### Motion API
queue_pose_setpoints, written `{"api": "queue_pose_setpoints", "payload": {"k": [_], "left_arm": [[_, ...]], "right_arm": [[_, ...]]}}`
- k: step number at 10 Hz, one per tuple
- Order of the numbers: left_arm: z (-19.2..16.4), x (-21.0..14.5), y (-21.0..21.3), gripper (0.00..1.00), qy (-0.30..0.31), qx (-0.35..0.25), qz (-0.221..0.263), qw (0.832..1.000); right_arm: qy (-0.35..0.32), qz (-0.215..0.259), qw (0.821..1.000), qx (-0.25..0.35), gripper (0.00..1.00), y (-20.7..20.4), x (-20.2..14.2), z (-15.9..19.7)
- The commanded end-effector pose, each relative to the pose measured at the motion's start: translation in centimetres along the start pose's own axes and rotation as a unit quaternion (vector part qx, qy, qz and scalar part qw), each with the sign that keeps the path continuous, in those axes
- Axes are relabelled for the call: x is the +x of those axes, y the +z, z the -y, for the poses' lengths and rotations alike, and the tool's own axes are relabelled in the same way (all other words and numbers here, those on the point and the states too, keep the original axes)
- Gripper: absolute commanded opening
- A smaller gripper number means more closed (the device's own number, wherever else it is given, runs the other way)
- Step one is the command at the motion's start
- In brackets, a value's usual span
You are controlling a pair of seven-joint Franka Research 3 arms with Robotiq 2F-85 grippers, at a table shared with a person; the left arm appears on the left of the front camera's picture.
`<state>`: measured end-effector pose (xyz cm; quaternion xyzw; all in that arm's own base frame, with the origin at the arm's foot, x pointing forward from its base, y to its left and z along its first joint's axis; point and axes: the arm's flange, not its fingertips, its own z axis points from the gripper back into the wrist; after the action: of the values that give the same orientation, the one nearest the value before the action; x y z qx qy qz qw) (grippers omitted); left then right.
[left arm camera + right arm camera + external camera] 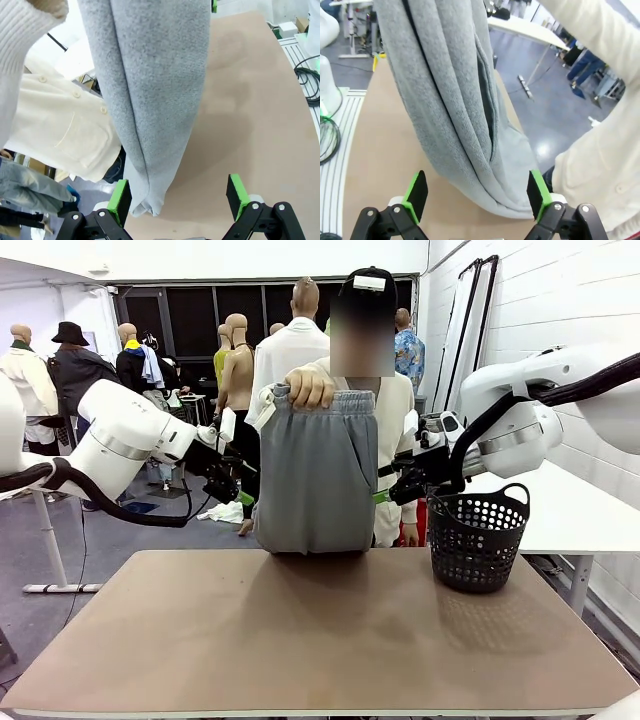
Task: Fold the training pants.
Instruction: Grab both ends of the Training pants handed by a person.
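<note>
dangling grey training pants point(315, 475) by the waistband from a person's hand point(310, 388) over the far edge of the table point(320, 640), lower fold hanging clear above the top, seemingly to offer both sides; flanked by left gripper point(180, 192) and right gripper point(477, 192), fingers spread wide, clutching nothing.

No writing, brand, number or sign can be read in any of the views. The white patch point(369, 282) on the front of the person's black cap point(350, 286) may carry print, but it is too small and blurred to make out.
</note>
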<state>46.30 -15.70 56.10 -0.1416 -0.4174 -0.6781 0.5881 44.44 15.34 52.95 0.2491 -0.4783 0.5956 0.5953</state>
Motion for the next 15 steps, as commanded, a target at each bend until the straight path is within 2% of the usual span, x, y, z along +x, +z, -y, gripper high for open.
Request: {"api": "queue_pose_setpoints", "payload": {"k": [1,3,7,13,15], "left_arm": [[-0.8,-0.6,-0.3,1.0,-0.022,0.001,0.029,0.999],[-1.1,-0.3,-0.7,1.0,-0.029,0.0,0.047,0.998],[-1.3,0.3,-0.9,1.0,-0.017,-0.028,0.121,0.992],[-0.9,2.5,-0.9,1.0,-0.013,-0.021,0.152,0.988],[-0.7,3.5,-0.6,1.0,-0.011,-0.02,0.181,0.983]], "right_arm": [[0.013,0.031,0.999,0.006,1.0,-0.3,-0.3,0.2],[0.019,0.04,0.999,0.009,1.0,-0.1,-0.1,-0.1],[0.027,0.054,0.998,0.019,1.0,-0.3,0.7,0.1],[0.028,0.112,0.992,0.06,1.0,-0.1,3.6,-0.2],[0.029,0.113,0.991,0.06,1.0,-0.3,3.8,-0.1]]}}
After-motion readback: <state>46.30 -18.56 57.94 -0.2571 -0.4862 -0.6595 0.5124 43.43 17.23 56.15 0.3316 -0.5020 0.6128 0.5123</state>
